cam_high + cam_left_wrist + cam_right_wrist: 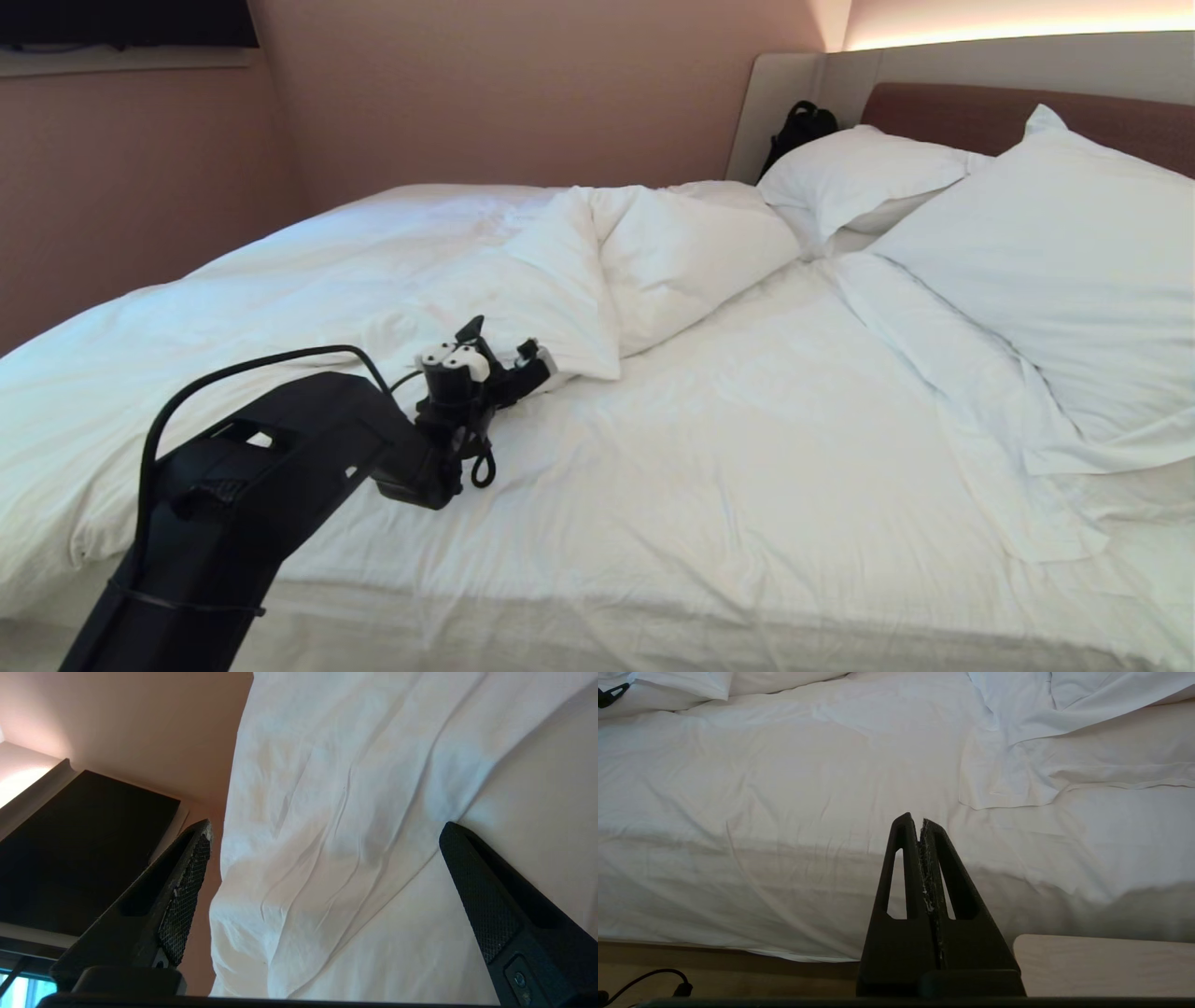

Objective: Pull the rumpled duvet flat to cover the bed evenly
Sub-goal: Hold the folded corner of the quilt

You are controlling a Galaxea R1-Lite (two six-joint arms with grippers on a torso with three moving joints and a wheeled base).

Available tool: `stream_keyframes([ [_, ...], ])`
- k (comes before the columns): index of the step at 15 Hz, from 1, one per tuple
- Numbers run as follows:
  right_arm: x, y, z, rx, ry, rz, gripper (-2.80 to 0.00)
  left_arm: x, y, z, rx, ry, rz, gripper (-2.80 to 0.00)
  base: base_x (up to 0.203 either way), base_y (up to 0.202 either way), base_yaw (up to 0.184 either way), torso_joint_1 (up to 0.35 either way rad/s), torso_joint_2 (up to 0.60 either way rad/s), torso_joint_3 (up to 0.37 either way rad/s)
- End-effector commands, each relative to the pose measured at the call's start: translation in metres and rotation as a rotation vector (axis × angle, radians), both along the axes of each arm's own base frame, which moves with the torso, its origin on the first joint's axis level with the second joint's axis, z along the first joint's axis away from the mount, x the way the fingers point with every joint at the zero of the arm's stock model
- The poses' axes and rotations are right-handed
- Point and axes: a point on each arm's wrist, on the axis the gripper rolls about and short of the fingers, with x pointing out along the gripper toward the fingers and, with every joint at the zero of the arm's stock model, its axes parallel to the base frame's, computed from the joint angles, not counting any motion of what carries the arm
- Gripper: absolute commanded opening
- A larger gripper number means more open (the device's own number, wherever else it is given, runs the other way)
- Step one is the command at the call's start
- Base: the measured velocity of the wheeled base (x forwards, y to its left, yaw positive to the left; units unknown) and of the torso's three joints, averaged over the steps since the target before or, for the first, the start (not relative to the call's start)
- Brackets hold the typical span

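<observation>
Left pincer (509, 359) sits left of centre in the head view, jaws spread wide, nothing clamped. It is at the folded-back corner of the duvet (597, 280); one finger looks to touch the fold's lower edge, but contact can't be confirmed. In the left wrist view the pincer (327, 830) frames wrinkled duvet cloth (336, 812) between its two textured fingers (187, 891), cloth filling the centre and right of frame, with the fabric not pinched.

Duvet is bunched: spread over the left half of the bed (653, 616), upper edge flipped back on itself in a puffy fold at centre frame. Bare fitted sheet (747, 448) shows centre to lower right. Two pillows (1055, 243) are stacked upper right against the brown headboard (943, 112); a black bag (798, 126) is at the headboard corner.

Right pincer (920, 822) is clenched tight, empty, parked off the bed's side edge, with the sheet (784, 788) beyond it. A light wood surface (1101, 966) is at the lower right of that frame, a black cable (654, 982) on the floor lower left.
</observation>
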Motion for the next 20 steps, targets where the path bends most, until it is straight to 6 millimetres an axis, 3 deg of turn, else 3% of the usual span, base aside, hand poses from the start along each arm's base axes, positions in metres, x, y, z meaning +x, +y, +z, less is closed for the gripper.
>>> stream_keyframes([
  [1,0.0,0.0,0.0,0.0,-0.001,0.0,-2.8,-0.003,0.0,0.005,0.003,-0.006,0.001,0.0,0.0,0.0,0.0,0.0,0.0,0.0],
  [6,0.0,0.0,0.0,0.0,0.001,0.0,-2.8,-0.006,0.002,-0.007,0.005,0.005,0.002,0.0,0.0,0.0,0.0,0.0,0.0,0.0],
  [15,0.0,0.0,0.0,0.0,0.001,0.002,-2.8,0.026,0.024,0.001,0.01,-0.034,0.072,0.0,0.0,0.0,0.0,0.0,0.0,0.0],
  [20,0.0,0.0,0.0,0.0,0.001,0.002,-2.8,0.037,0.026,0.0,0.051,-0.07,0.09,0.0,0.0,0.0,0.0,0.0,0.0,0.0],
])
